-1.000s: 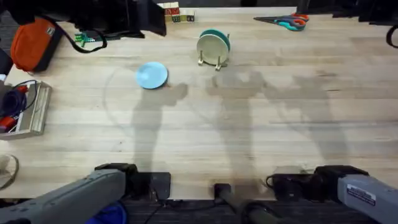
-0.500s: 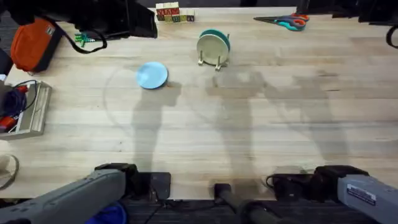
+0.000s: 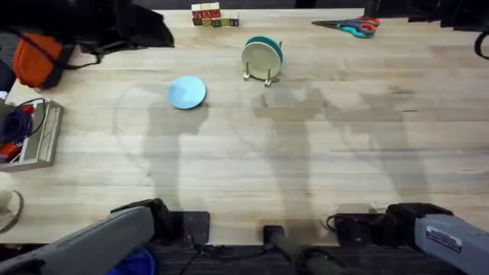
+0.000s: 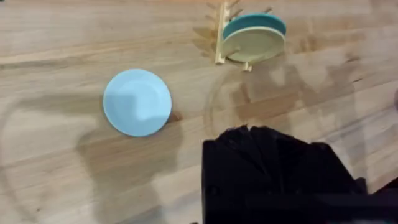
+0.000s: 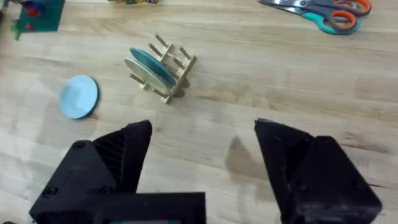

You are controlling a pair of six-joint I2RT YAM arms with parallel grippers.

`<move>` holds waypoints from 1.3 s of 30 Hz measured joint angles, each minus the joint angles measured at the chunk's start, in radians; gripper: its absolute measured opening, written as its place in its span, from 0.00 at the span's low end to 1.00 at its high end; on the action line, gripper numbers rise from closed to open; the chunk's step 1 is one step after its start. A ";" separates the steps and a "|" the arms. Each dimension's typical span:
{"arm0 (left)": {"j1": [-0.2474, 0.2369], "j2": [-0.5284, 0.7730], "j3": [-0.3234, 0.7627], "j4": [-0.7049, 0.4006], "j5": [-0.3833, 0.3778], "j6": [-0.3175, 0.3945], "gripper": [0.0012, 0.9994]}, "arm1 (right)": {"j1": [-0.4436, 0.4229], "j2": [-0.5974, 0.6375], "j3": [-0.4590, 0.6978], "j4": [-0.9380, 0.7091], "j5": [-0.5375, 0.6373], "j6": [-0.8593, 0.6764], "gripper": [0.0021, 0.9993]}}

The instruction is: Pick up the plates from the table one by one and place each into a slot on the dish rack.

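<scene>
Right now my two tools are raised over the far side of the desk, well apart from everything I am meant to handle. My right tool has its black fingers spread wide with nothing between them; to its left, out across bare wood, stands the dish rack. My left tool shows as one dark mass, and its fingers are closed. The light blue plate lies flat on the desk toward the far edge, left of the middle, untouched by either tool and a little nearer to me than my left one. The dish rack stands a little right of that plate and nearer the far edge, close to it but not touching. Two plates already stand on edge among its pegs: a cream plate in front and a teal plate just behind it. Scissors lie near the far right corner.
</scene>
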 joint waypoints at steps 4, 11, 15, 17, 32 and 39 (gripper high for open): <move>0.093 0.000 0.000 -0.014 0.084 0.062 0.04 | 0.000 0.000 0.000 0.000 0.000 0.000 0.99; 0.209 0.000 0.000 -0.041 0.152 0.119 0.04 | 0.000 0.000 0.000 0.000 0.000 0.000 0.99; 0.234 0.000 0.000 -0.074 0.164 0.153 0.04 | 0.000 0.000 0.000 0.000 0.000 0.000 0.99; 0.234 0.000 0.000 -0.089 0.166 0.177 0.04 | 0.000 0.000 0.000 0.000 0.000 0.000 0.99; 0.234 0.164 0.002 -0.116 0.210 0.283 0.04 | 0.000 0.000 0.000 0.000 0.000 0.000 0.99; 0.237 0.287 0.003 -0.116 0.241 0.337 0.04 | 0.000 0.000 0.000 0.000 0.000 -0.001 0.99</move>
